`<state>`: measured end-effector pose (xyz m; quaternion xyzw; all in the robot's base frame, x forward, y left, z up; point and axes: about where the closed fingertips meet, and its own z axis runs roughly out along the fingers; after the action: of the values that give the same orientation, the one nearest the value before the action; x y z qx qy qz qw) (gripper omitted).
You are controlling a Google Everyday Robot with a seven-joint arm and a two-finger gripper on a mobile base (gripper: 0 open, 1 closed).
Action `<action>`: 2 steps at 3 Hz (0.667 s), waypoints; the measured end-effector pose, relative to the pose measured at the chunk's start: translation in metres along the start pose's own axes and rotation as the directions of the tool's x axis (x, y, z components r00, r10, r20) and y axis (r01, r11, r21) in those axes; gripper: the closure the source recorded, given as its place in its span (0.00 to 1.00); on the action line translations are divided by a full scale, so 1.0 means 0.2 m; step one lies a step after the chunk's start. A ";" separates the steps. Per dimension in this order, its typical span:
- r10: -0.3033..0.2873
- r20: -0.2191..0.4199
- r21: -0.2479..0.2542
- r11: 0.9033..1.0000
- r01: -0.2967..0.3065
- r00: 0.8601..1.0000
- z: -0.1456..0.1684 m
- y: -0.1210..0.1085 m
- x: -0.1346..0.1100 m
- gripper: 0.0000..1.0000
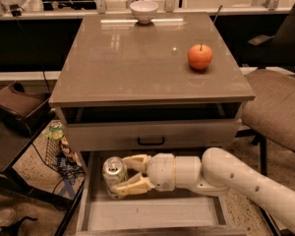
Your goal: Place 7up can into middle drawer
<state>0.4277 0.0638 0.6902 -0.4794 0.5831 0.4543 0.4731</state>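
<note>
Tool [116, 177] grasps the 7up can [113, 169], roughly upright, silvery top up, over the middle drawer [152, 214].

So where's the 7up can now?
The 7up can is lower left in the camera view, held in the gripper above the left end of the open middle drawer.

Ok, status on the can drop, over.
Tool shut on 7up can, low over left side of open middle drawer. Not yet released. Drawer floor bare; apple up on tabletop, clear of path.
</note>
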 end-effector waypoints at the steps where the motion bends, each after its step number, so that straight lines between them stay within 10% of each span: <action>1: 0.031 0.039 -0.032 0.999 -0.030 0.999 0.09 0.00 0.30 1.00; 2: 0.031 0.039 -0.032 0.999 -0.030 0.999 0.09 0.00 0.30 1.00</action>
<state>0.4237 0.0747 0.6286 -0.4686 0.5738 0.4799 0.4700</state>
